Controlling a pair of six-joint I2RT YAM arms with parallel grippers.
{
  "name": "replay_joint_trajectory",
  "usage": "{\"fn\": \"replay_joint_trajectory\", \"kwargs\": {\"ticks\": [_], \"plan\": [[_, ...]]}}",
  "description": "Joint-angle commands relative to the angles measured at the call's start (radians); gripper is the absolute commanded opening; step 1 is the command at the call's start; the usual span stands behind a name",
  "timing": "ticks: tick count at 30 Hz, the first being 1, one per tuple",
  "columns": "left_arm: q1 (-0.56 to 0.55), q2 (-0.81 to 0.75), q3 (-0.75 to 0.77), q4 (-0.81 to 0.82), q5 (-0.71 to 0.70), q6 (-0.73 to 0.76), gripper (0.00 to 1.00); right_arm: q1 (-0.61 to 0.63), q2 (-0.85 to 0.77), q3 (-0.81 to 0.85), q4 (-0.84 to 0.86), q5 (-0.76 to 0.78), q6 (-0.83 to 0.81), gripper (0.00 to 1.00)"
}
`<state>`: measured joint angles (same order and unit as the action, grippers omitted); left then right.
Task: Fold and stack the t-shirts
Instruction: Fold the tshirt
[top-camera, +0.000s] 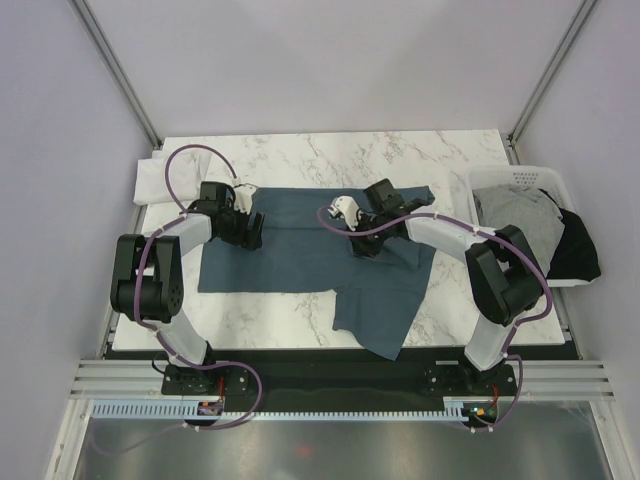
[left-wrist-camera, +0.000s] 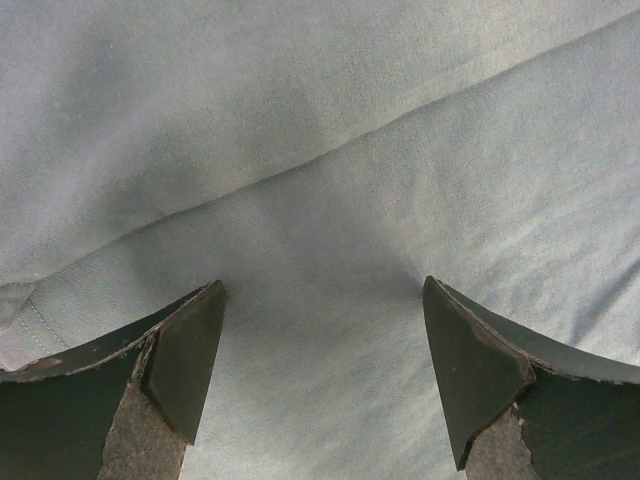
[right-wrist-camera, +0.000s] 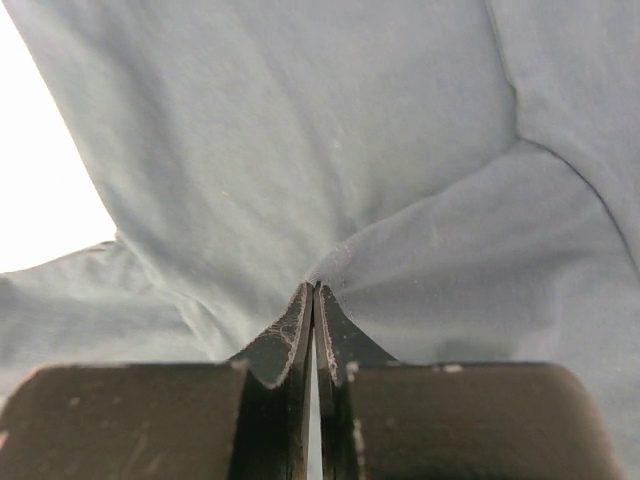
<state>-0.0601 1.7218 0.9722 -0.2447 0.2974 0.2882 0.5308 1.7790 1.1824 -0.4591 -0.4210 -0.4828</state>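
T-shirts: four (grey t-shirt (top-camera: 515, 215), black t-shirt (top-camera: 578, 250) half-hidden in basket (top-camera: 520, 175))
Left gripper (left-wrist-camera: 320, 370): spread over slate-blue t-shirt (top-camera: 300, 250)
Right gripper (right-wrist-camera: 313, 320): pinching it

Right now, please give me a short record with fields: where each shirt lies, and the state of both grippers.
on table: slate-blue t-shirt, spread on the marble table
left gripper: open, fingers apart over the shirt's left part
right gripper: shut on a pinched fold of the slate-blue t-shirt, towards its right side
basket: at the table's right edge
in basket: grey t-shirt; black t-shirt, hanging over the rim
far left corner: white t-shirt, folded
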Motion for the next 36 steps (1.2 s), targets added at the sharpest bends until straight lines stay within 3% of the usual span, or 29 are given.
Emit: {"fn": "replay_joint_trajectory", "kwargs": {"ticks": [1,8,10,11,14,18,23,29,36], "plan": [[0.008,-0.007,0.013,0.018,0.023,-0.017,0.87,0.014,-0.02,0.042,-0.023,-0.085,0.044,0.07],[0.013,-0.01,0.013,0.018,0.023,-0.017,0.87,0.02,-0.009,0.062,-0.027,-0.142,0.069,0.07],[0.013,-0.008,0.016,0.016,0.019,-0.018,0.88,0.02,-0.001,0.065,-0.03,-0.137,0.075,0.21],[0.014,-0.011,0.017,0.018,0.008,-0.021,0.88,0.018,0.002,0.066,-0.033,-0.136,0.081,0.36],[0.028,-0.053,0.013,0.03,0.029,-0.052,0.99,0.014,-0.021,0.068,-0.029,-0.11,0.095,0.46],[0.104,-0.093,0.049,0.025,0.155,-0.106,1.0,-0.034,-0.113,0.03,0.083,-0.027,0.168,0.48],[0.114,-0.062,0.167,0.01,0.192,-0.135,1.0,-0.162,-0.118,0.019,0.22,0.06,0.266,0.48],[0.115,0.083,0.293,-0.021,0.186,-0.142,1.0,-0.349,0.037,0.066,0.31,-0.027,0.458,0.49],[0.124,0.211,0.359,-0.061,0.24,-0.164,1.0,-0.422,0.178,0.094,0.347,-0.085,0.52,0.49]]}}
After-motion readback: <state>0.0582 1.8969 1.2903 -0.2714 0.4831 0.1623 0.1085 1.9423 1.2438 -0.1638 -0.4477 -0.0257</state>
